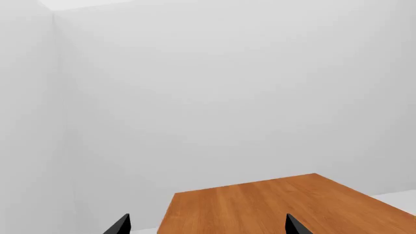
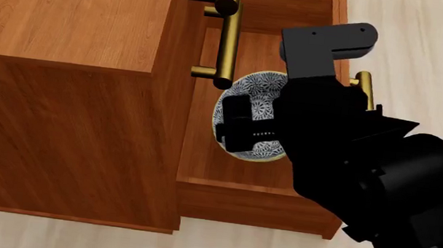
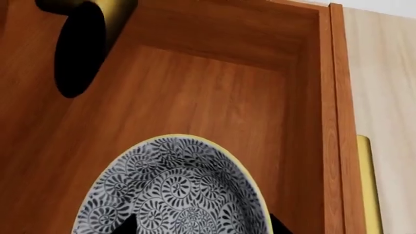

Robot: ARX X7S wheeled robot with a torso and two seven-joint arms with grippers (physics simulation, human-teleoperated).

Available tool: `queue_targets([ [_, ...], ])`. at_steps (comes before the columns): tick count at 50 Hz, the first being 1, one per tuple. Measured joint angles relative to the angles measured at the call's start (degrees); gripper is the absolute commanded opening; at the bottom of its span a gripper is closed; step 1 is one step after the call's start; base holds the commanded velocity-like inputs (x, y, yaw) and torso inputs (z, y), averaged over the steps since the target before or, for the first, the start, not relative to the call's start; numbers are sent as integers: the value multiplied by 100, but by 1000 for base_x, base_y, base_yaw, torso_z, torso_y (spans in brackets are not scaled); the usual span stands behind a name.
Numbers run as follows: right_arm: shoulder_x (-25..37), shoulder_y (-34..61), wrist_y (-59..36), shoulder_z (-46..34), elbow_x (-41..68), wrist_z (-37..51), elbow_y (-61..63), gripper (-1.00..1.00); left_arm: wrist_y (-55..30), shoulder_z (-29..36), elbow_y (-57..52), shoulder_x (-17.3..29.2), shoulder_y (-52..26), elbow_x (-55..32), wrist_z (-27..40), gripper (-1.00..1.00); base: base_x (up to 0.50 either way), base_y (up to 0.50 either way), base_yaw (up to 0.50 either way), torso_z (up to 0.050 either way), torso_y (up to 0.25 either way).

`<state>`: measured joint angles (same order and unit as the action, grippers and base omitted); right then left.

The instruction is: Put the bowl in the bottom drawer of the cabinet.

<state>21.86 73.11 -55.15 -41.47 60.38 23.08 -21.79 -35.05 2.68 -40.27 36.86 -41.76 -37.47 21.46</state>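
The big brown cabinet [image 2: 61, 82] fills the left side of the head view, and its top and one side show, but its far end is cut off by the picture's edge. The bottom drawer [image 2: 231, 190] is pulled out beside it and is open on top, with bare wooden floor showing inside near its closer end and its far end. The black right arm [image 2: 364, 176] is large and covers much of the drawer's right wall and part of the bowl. The bowl [image 2: 256, 97] is blue and white with swirly flowers and a pale rim, and it sits tipped up on its edge over the inside of the drawer, under the brass handles [image 2: 224, 32] of the upper drawers. The right gripper [image 2: 242, 129] is at the bowl, and its dark fingers [image 2: 234, 122] lie across the bowl's patterned face, so it seems to be holding the bowl, but the arm hides how tight the hold is. In the right wrist view the bowl is close up, the drawer floor lies past it, and the drawer's wall stands just beside the bowl's rim with only a thin gap. Only the two dark tips of the gripper show there. The pale floor [image 2: 426, 53] lies beyond the drawer. In the left wrist view, the left gripper [image 1: 206, 225] shows only two black tips, spread well apart with nothing between them.
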Motion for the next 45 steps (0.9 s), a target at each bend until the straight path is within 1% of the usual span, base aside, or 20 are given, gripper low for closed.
queue_targets([
  [20,140,-23,-164,37,392,273,229,100,-8,35,-16,-5,-31,-24,25,100,-1,-1,-3,0,0],
  [45,385,94,-588,48,543,657,612,100,-3,-12,-61,20,-21,-101,59,100,0,-1,-1,0,0],
])
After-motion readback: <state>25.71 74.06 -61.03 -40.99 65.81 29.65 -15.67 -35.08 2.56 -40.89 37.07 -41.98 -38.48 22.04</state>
